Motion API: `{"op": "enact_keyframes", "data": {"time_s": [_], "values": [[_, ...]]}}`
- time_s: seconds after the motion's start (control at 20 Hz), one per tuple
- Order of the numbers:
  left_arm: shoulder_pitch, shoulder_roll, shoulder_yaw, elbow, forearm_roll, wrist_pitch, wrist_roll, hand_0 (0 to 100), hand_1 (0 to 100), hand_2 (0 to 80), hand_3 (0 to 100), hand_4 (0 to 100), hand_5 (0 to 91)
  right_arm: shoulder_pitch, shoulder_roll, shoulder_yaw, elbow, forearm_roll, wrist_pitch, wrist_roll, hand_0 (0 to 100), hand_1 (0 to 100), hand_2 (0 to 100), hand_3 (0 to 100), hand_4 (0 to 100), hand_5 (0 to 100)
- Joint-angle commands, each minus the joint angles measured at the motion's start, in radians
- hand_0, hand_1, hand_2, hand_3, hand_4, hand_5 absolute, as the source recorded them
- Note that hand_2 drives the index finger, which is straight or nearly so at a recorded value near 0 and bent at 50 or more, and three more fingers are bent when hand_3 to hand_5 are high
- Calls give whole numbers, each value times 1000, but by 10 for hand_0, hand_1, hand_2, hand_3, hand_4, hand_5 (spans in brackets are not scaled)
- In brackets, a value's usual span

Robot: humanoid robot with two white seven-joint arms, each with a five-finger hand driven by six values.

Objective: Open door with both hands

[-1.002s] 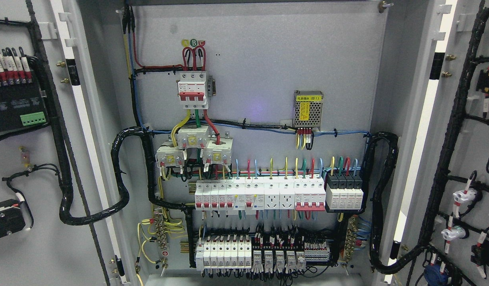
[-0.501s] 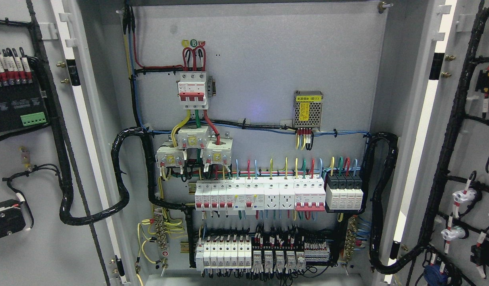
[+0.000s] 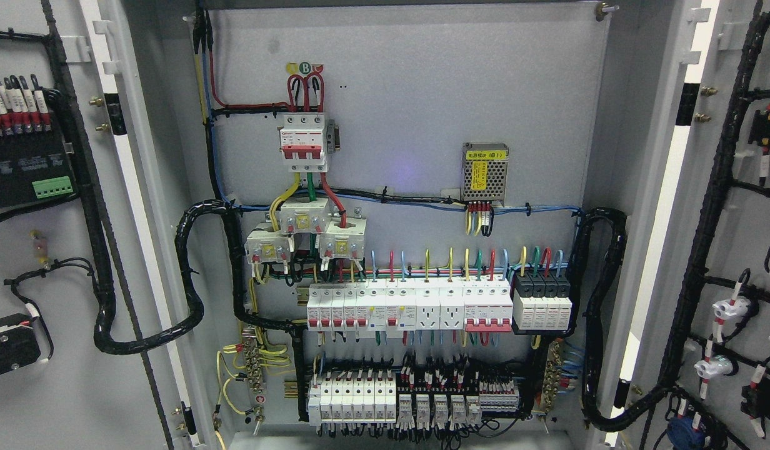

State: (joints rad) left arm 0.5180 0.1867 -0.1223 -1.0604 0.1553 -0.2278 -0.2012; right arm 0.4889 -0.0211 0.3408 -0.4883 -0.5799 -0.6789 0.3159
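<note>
An electrical cabinet stands with both doors swung wide. The left door [image 3: 54, 350] shows its grey inner face at the picture's left, with black modules and a black cable loom on it. The right door [image 3: 744, 219] shows its inner face at the right, also wired with looms and white connectors. Between them the grey back panel [image 3: 410, 112] is fully exposed. Neither of my hands nor either arm shows anywhere in the head view.
The panel carries a red-and-white main breaker [image 3: 304, 141], a small power supply [image 3: 485, 165], a row of white breakers [image 3: 410, 305] and lower terminal blocks [image 3: 416, 400]. Thick black looms [image 3: 191, 294] run from the panel to each door.
</note>
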Motion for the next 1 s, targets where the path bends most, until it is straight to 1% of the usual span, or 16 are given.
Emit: {"op": "enact_keyframes", "data": {"time_s": [0.0, 0.1, 0.3, 0.4, 0.45, 0.5, 0.6, 0.8, 0.95], "values": [[-108, -70, -5, 434, -10, 15, -1, 0, 0, 0, 0, 42, 0, -104, 107, -52, 401, 3, 63, -69, 0, 0, 0, 0, 0, 0], [-140, -79, -4, 493, -10, 16, -1, 0, 0, 0, 0, 42, 0, -108, 105, -46, 399, 3, 135, -77, 0, 0, 0, 0, 0, 0], [-208, -102, 4, 655, -8, 15, -1, 0, 0, 0, 0, 43, 0, -148, 107, -40, 401, 18, 238, -136, 0, 0, 0, 0, 0, 0], [-234, -116, 6, 724, -8, 16, 0, 0, 0, 0, 0, 43, 0, -153, 108, -48, 398, 83, 323, -167, 0, 0, 0, 0, 0, 0], [-246, -122, 6, 756, -8, 16, 0, 0, 0, 0, 0, 43, 0, -162, 112, -51, 392, 112, 361, -191, 0, 0, 0, 0, 0, 0], [-259, -127, 7, 792, -8, 16, 0, 0, 0, 0, 0, 43, 0, -177, 113, -52, 393, 129, 383, -211, 0, 0, 0, 0, 0, 0], [-289, -139, 9, 856, -8, 16, 2, 0, 0, 0, 0, 43, 0, -199, 121, -49, 393, 132, 401, -241, 0, 0, 0, 0, 0, 0], [-343, -154, 7, 961, -8, 15, 0, 0, 0, 0, 0, 43, 0, -256, 121, -43, 398, 150, 484, -261, 0, 0, 0, 0, 0, 0], [-375, -173, 10, 1023, -8, 16, 2, 0, 0, 0, 0, 43, 0, -282, 112, -46, 398, 224, 490, -265, 0, 0, 0, 0, 0, 0]]}}
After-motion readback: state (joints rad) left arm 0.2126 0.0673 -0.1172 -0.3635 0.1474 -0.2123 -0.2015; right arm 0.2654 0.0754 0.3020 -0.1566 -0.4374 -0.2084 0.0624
